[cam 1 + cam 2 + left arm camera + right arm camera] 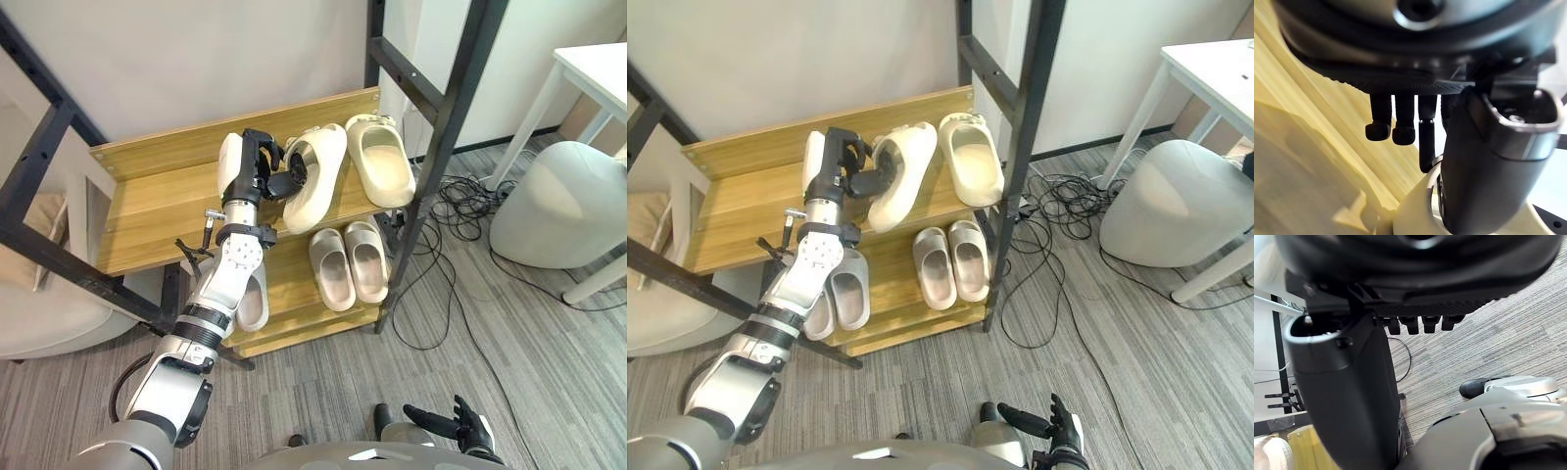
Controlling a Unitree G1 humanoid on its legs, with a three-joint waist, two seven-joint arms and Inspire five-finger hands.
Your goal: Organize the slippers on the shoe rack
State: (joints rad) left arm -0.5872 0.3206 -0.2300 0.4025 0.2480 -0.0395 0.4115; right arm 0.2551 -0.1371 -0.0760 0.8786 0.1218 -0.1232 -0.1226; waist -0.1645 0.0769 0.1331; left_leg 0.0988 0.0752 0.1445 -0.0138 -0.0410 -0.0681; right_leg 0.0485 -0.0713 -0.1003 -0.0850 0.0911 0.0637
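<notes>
Now pinching a cream slipper on the top shelf

We are looking down at the shoe rack (446,108), where the left robot hand (251,162) is reaching in over the upper shelf (157,211). Its thumb is reaching into the opening of a cream slipper (318,171). The fingers are pressing against the slipper's outer side, so the hand is pinching the slipper's edge rather than spreading wide. The held slipper is tipping onto its side and slanting from the back of the shelf toward the front edge. We cannot tell whether it is resting on the wood or being lifted clear of it.

Just beside it, toward the robot's right, a second cream slipper (382,157) is lying flat with its opening facing up and its strap end toward the wall. On the lower shelf (292,294) a beige pair (348,264) is lying side by side, soles down. Two pale grey slippers (838,289) are lying further left, partly hidden under the left arm.

The right robot hand (460,423) is hanging low over the striped grey floor (509,372). Its fingers are stretching out, slightly apart, and holding nothing.

Black cables (460,206) are trailing across the floor by the rack's right post. Near them a pale rounded pouf (558,206) is sitting beneath a white bench (598,64).
</notes>
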